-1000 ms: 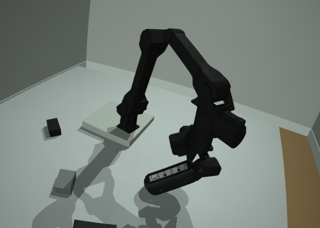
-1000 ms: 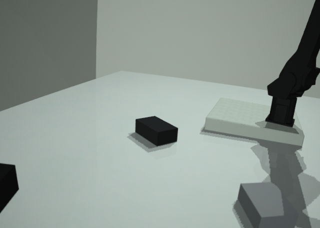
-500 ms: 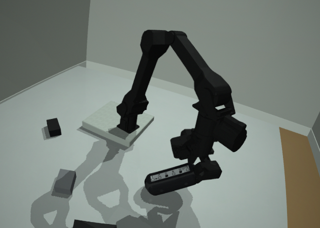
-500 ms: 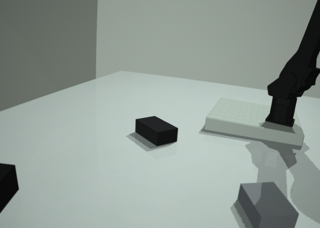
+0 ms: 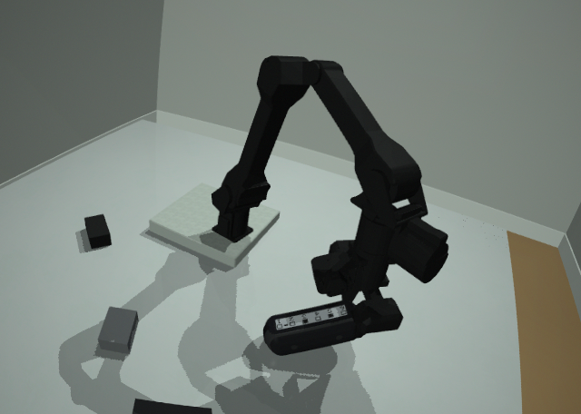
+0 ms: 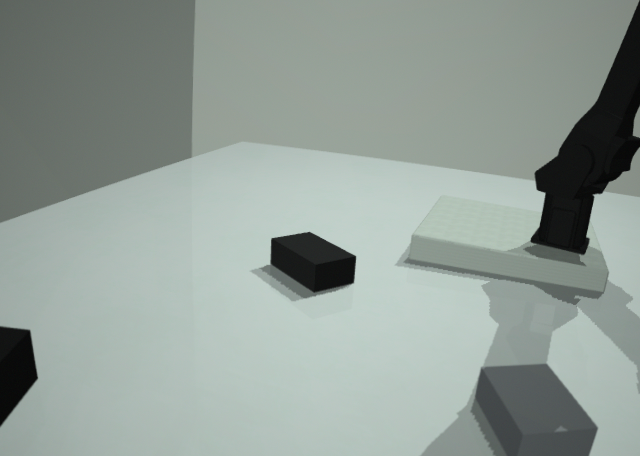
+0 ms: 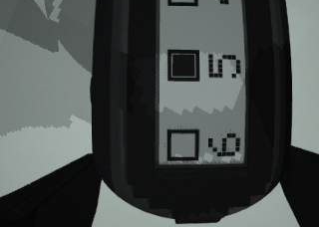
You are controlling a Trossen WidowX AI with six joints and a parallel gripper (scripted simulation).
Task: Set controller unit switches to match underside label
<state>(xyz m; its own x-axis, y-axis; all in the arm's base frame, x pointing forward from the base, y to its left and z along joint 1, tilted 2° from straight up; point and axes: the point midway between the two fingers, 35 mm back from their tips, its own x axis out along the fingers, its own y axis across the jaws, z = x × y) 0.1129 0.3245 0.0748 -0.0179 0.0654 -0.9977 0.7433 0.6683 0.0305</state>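
Top view: gripper point(image 5: 370, 318) clamps one short end of the controller unit point(image 5: 310, 334), which juts out from the jaws, label point(image 5: 311, 317) turned up, other end low near the bench point(image 5: 446, 353). Looks rigid, smooth-sided, likely slippery; an end hold gives leverage to twist, so a mid-body grip seems safer.

Exterior view: neither jaws nor unit appear; only arm base, black block point(image 6: 312, 260), grey block point(image 6: 535, 412).

Wrist view: label directly ahead of the jaws; square 4 empty, 5 filled, 6 empty.
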